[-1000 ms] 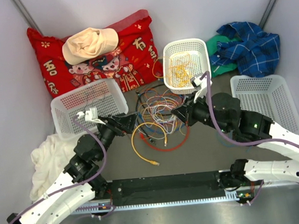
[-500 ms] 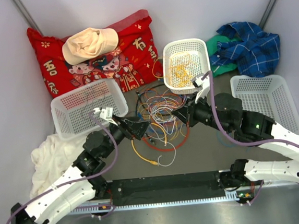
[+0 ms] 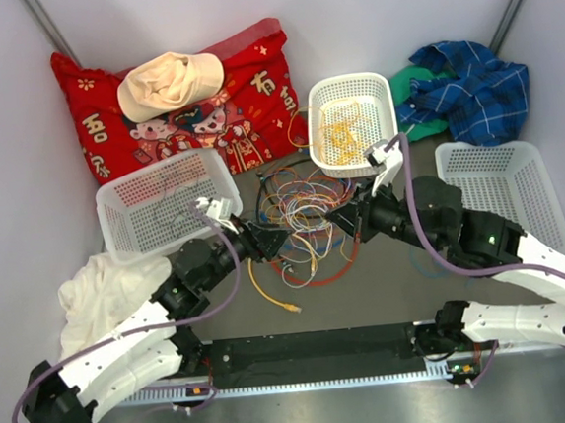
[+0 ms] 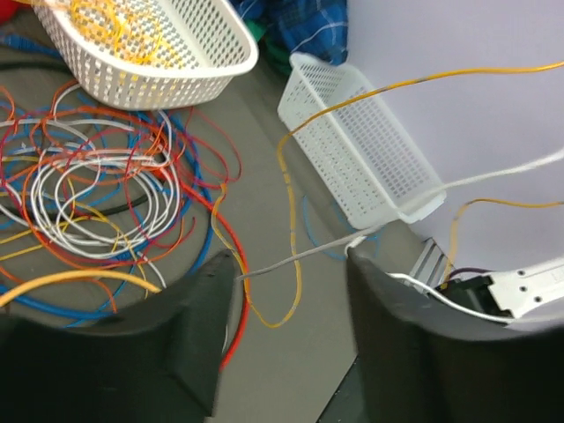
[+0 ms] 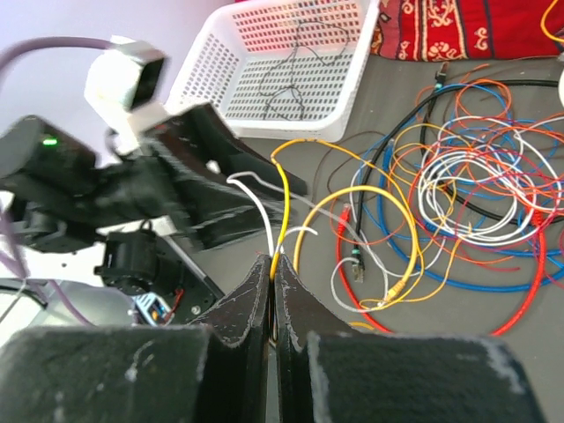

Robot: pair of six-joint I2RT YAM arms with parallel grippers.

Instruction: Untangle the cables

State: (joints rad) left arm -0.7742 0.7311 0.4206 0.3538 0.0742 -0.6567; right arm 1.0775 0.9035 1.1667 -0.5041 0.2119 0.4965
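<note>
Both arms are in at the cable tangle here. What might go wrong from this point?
1. The right gripper is shut on a yellow cable that loops through the tangle; pulling may tighten knots or drag the whole pile.
2. A pale wire and that yellow cable both run between the fingers of the open left gripper; closing may catch both instead of one.

Both arms reach inward, the left tool (image 4: 289,264) with fingers parted, the right tool (image 5: 272,266) pinched tight.
</note>
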